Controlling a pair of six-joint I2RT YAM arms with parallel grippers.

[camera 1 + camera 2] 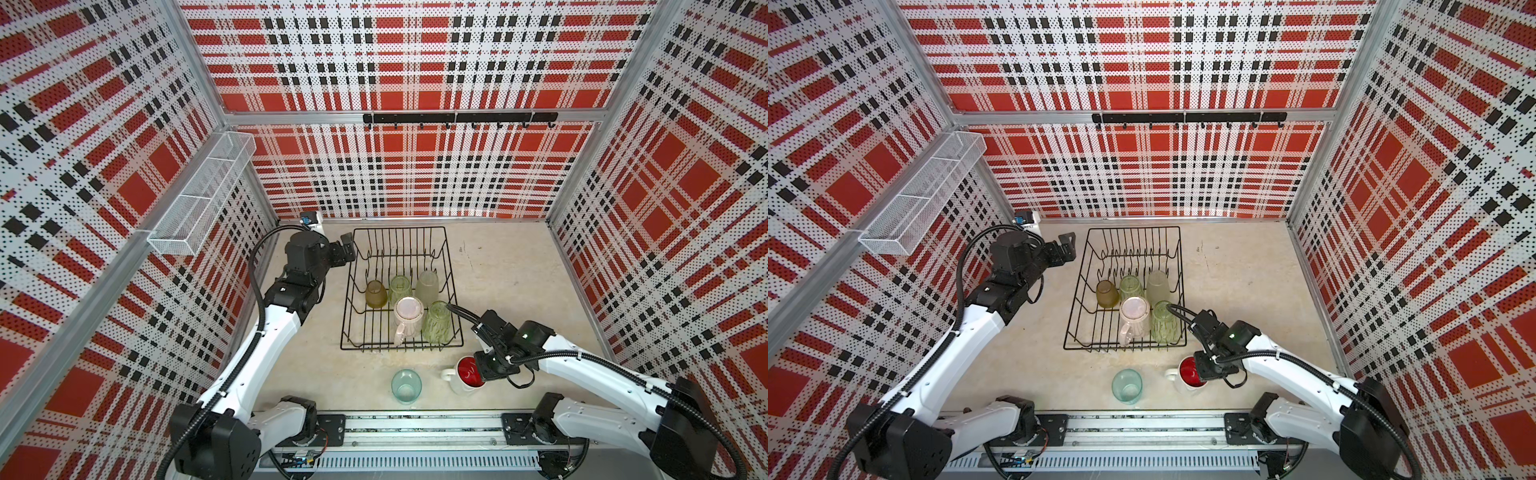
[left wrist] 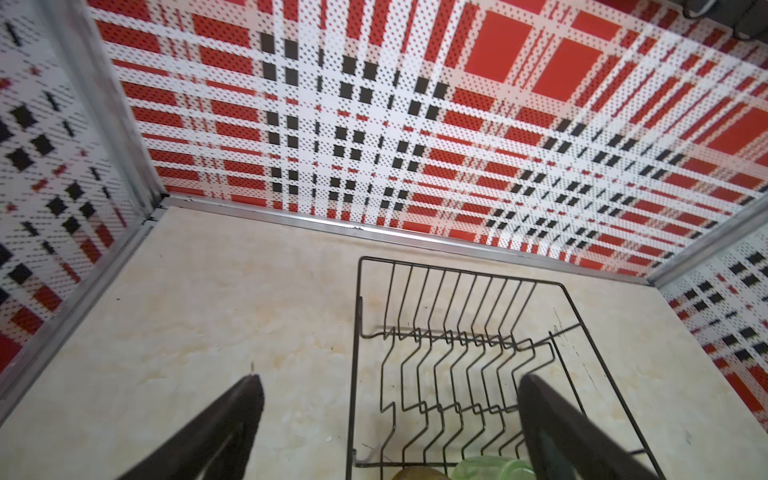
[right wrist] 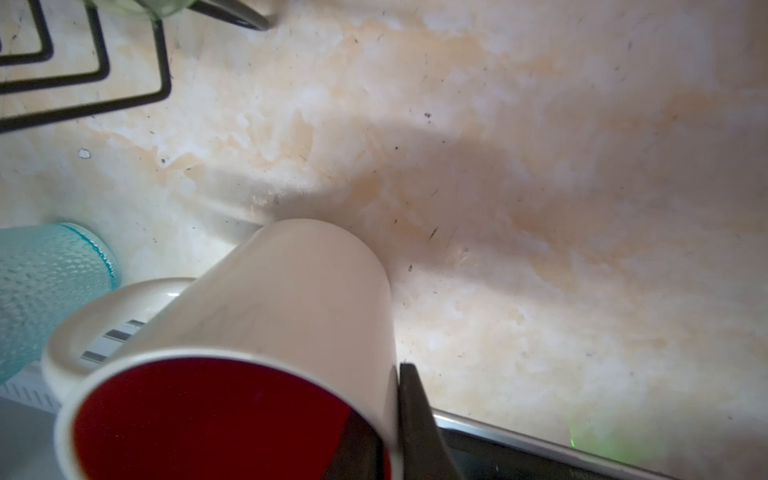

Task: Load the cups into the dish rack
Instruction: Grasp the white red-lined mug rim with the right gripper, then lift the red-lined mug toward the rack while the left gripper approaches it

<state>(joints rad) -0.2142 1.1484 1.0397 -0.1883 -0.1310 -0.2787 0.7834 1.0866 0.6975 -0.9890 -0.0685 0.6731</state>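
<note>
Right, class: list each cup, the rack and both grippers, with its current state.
dish rack, part filled
amber cup, inverted, racked
rear green tumbler, inverted, racked
front green tumbler, inverted, racked
frosted cup, inverted, racked
pink mug, inverted, racked
teal cup, upright, unracked
white mug, upright, gripped
left gripper, open
right gripper, shut on white mug

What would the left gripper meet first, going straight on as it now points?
Probably the far wall: the open left gripper points towards it, clear of the dish rack, though depth is unclear.
</note>
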